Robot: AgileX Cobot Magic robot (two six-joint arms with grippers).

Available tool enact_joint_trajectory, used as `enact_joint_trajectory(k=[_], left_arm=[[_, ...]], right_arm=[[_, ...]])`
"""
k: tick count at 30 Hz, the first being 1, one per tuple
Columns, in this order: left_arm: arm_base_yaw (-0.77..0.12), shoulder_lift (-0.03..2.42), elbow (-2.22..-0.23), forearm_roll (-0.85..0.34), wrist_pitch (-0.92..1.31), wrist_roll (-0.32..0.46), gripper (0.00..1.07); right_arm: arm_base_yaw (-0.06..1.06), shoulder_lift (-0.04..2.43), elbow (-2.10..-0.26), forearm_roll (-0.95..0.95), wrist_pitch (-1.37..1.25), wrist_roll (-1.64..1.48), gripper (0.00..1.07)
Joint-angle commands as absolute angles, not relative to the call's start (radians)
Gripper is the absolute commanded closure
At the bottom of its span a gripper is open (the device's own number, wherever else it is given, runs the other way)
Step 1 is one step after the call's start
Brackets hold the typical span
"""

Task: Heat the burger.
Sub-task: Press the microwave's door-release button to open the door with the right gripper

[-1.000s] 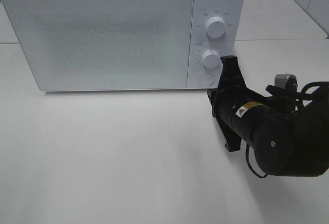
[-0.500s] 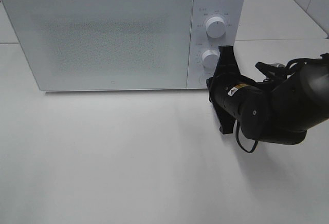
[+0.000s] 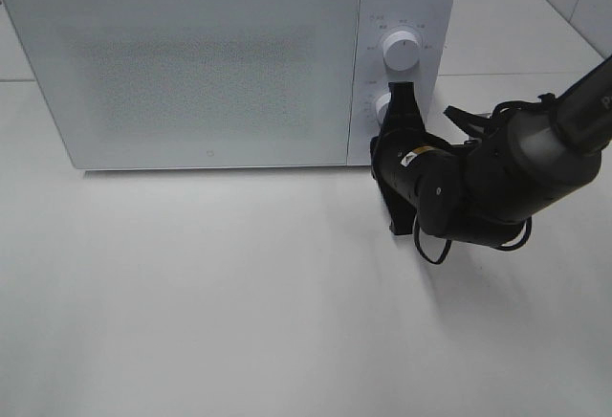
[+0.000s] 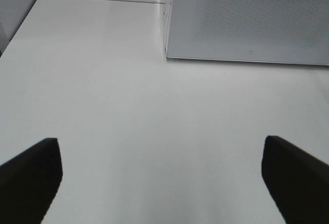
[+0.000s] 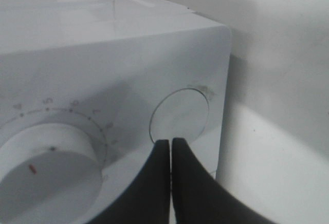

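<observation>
Since a second ago, the right arm has swung in to the left, up against the microwave's control panel. Earlier it sat further out to the right. From the high cam its black body now covers the round button and part of the lower knob. The upper knob is clear above it.

On the right wrist cam, the right tool has its fingers pressed flat together with nothing between them. The tips sit at the edge of the round button, with the lower knob just beside it. I honestly can't tell if they're touching the panel or only very near it.

The left tool is spread wide and holds nothing. It hangs over bare white worktop, with the microwave's front corner well ahead of it.

The microwave door is shut and it's frosted. I can't tell where the burger is, since it doesn't show in any of my views.
</observation>
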State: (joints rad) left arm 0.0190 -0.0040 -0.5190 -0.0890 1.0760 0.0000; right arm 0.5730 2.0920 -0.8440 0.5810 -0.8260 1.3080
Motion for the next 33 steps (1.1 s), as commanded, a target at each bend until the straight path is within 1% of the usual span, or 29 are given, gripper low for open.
enact_joint_trajectory(k=[1, 6, 12, 25, 33], left_arm=[[0.021, -0.011, -0.516, -0.096, 1.065, 0.000, 0.09], [0.021, -0.011, -0.516, -0.096, 1.065, 0.000, 0.09], [0.021, -0.011, -0.516, -0.096, 1.065, 0.000, 0.09], [0.021, -0.011, -0.516, -0.096, 1.065, 0.000, 0.09], [0.021, -0.011, -0.516, -0.096, 1.065, 0.000, 0.09]], right_arm=[[0.561, 2.104, -0.861, 0.590, -0.822, 1.300, 1.07], [0.538, 2.141, -0.892, 0.593, -0.823, 1.300, 1.07], [0.538, 2.141, -0.892, 0.620, -0.863, 1.293, 1.07], [0.539, 2.141, -0.942, 0.585, -0.943, 1.312, 1.07], [0.539, 2.150, -0.984, 0.592, -1.058, 1.306, 1.07]])
